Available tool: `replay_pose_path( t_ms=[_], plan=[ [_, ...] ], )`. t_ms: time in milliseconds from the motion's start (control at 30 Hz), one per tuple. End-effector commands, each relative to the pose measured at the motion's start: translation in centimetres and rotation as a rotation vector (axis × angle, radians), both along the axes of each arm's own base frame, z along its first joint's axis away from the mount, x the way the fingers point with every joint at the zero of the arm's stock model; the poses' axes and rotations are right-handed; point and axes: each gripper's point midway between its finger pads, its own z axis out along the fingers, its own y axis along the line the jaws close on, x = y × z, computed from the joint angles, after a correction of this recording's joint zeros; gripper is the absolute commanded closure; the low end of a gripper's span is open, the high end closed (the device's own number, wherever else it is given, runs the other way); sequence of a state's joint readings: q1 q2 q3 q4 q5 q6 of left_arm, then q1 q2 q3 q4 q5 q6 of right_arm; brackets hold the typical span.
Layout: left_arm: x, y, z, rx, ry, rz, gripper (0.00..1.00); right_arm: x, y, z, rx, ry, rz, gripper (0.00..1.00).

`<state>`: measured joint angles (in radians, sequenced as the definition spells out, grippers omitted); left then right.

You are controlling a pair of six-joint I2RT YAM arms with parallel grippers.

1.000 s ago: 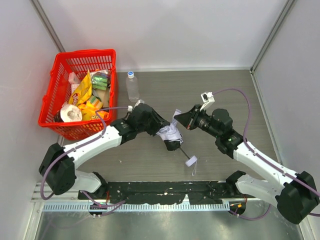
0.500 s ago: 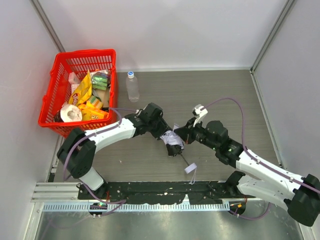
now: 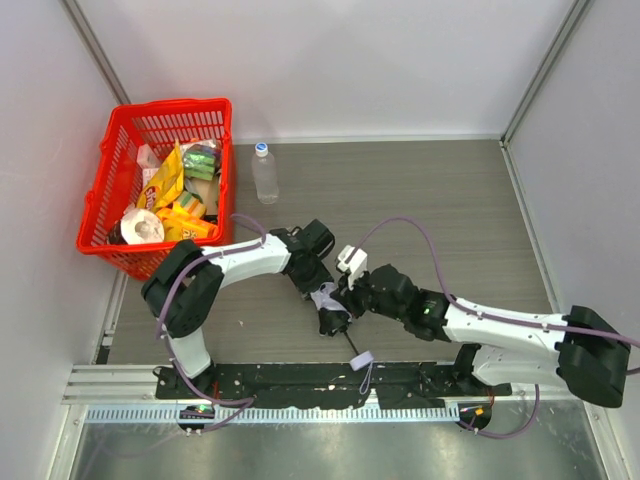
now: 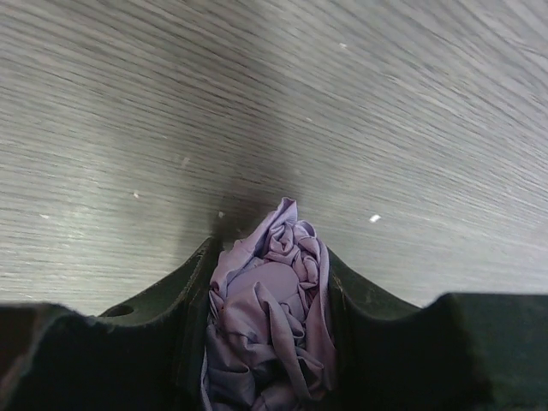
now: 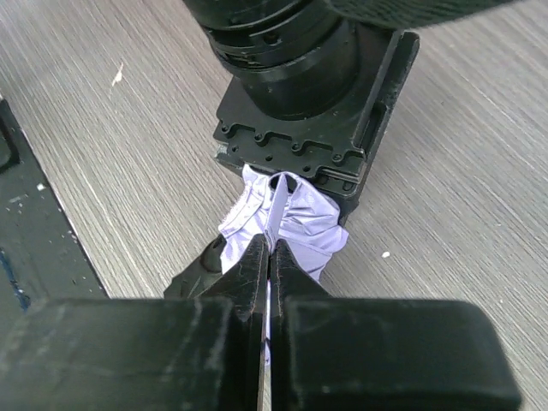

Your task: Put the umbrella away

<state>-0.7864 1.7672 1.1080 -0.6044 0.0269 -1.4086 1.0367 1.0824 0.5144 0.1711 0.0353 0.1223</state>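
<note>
The umbrella (image 3: 326, 297) lies near the front middle of the table, its pale lavender canopy bunched up, its thin black shaft running toward the near edge and ending in a light tag (image 3: 361, 359). My left gripper (image 3: 318, 289) is shut on the bunched canopy (image 4: 270, 317), which fills the gap between its fingers. My right gripper (image 3: 345, 292) faces the left one and is shut on a thin strip of the umbrella's fabric (image 5: 278, 205). The left gripper's black body (image 5: 308, 111) shows right behind the fabric in the right wrist view.
A red basket (image 3: 119, 165) full of packets and a paper roll stands at the left. A clear plastic bottle (image 3: 264, 172) stands upright beside it. A black rail (image 3: 300, 380) runs along the near table edge just below the umbrella's tag.
Both grippers and the umbrella have moved down and left toward the near edge. The right gripper has closed in on the canopy and now pinches its fabric.
</note>
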Motion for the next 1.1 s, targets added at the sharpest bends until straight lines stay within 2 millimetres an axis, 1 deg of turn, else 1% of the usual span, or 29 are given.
replay_pose_path(
  t_ms=[0,67,100,133,167,200,233,267,300,333,433,533,567,600,633,667,700,733,767,833,867,900,967,1000,1067],
  plan=[
    [2.4,2.7,-1.8,0.171,-0.101,0.082,1.00,0.1,5.4,12.3,0.321,-0.231,0.085,0.99],
    [2.3,2.5,-1.8,0.166,-0.105,0.084,1.00,0.1,6.1,11.8,0.286,-0.227,0.107,0.99],
    [2.3,2.3,-1.9,0.156,-0.105,0.087,1.00,-0.7,6.7,11.1,0.262,-0.214,0.156,0.99],
    [2.3,2.2,-1.9,0.149,-0.105,0.088,1.00,-0.7,7.1,10.8,0.237,-0.221,0.166,0.99],
    [2.5,2.0,-1.9,0.145,-0.107,0.087,1.00,-1.1,7.5,10.2,0.214,-0.218,0.186,0.99],
    [2.4,1.8,-2.1,0.143,-0.105,0.086,1.00,-1.2,7.9,10.0,0.203,-0.213,0.197,0.99],
    [2.5,1.8,-2.2,0.140,-0.105,0.087,1.00,-1.1,8.2,9.0,0.178,-0.199,0.202,0.99],
    [2.5,1.7,-2.3,0.138,-0.102,0.090,1.00,-1.1,8.5,8.9,0.174,-0.194,0.206,0.99],
    [2.5,1.6,-2.4,0.132,-0.100,0.092,1.00,-1.2,8.7,7.9,0.147,-0.174,0.223,0.99],
    [2.5,1.5,-2.4,0.129,-0.100,0.090,1.00,-1.3,8.9,7.7,0.141,-0.167,0.232,0.99],
    [2.8,1.5,-2.1,0.131,-0.115,0.092,1.00,-2.4,9.1,5.3,0.120,-0.109,0.275,0.99],
    [2.7,2.0,-2.7,0.149,-0.113,0.090,1.00,-2.6,9.0,4.4,0.104,-0.089,0.270,0.99],
    [2.7,1.6,-2.7,0.132,-0.115,0.085,1.00,-2.4,9.1,4.3,0.091,-0.090,0.270,0.99],
    [2.5,1.7,-2.9,0.132,-0.107,0.085,1.00,-2.7,9.0,3.8,0.068,-0.079,0.283,0.99],
    [2.5,1.6,-3.1,0.132,-0.102,0.082,1.00,-2.6,9.3,4.0,0.069,-0.078,0.287,0.99],
    [2.4,1.7,-3.2,0.133,-0.099,0.081,1.00,-2.7,9.2,3.2,0.040,-0.062,0.294,0.99],
    [2.3,1.8,-3.4,0.138,-0.097,0.080,1.00,-2.7,9.6,3.6,0.042,-0.066,0.304,0.99],
    [2.2,1.8,-3.5,0.140,-0.099,0.079,1.00,-2.7,9.5,2.9,0.016,-0.056,0.307,0.99],
    [2.2,1.9,-3.6,0.138,-0.101,0.081,1.00,-2.7,9.6,2.9,0.010,-0.058,0.309,0.99],
    [2.3,1.7,-3.5,0.110,-0.120,0.077,1.00,-2.6,9.6,2.6,-0.003,-0.050,0.305,0.99],
    [2.3,1.6,-3.5,0.100,-0.127,0.075,1.00,-2.7,9.5,2.0,-0.029,-0.058,0.326,0.99],
    [2.4,1.7,-3.5,0.101,-0.132,0.076,1.00,-2.7,9.8,2.3,-0.029,-0.059,0.334,0.99],
    [2.6,1.4,-3.4,0.094,-0.148,0.059,1.00,-3.0,9.9,1.8,-0.050,-0.029,0.350,0.99],
    [2.7,1.3,-3.4,0.090,-0.148,0.058,1.00,-2.9,10.3,1.8,-0.050,-0.018,0.349,0.99],
    [2.8,1.1,-3.6,0.084,-0.155,0.050,1.00,-3.3,10.4,1.0,-0.074,0.017,0.368,0.99]
  ],
)
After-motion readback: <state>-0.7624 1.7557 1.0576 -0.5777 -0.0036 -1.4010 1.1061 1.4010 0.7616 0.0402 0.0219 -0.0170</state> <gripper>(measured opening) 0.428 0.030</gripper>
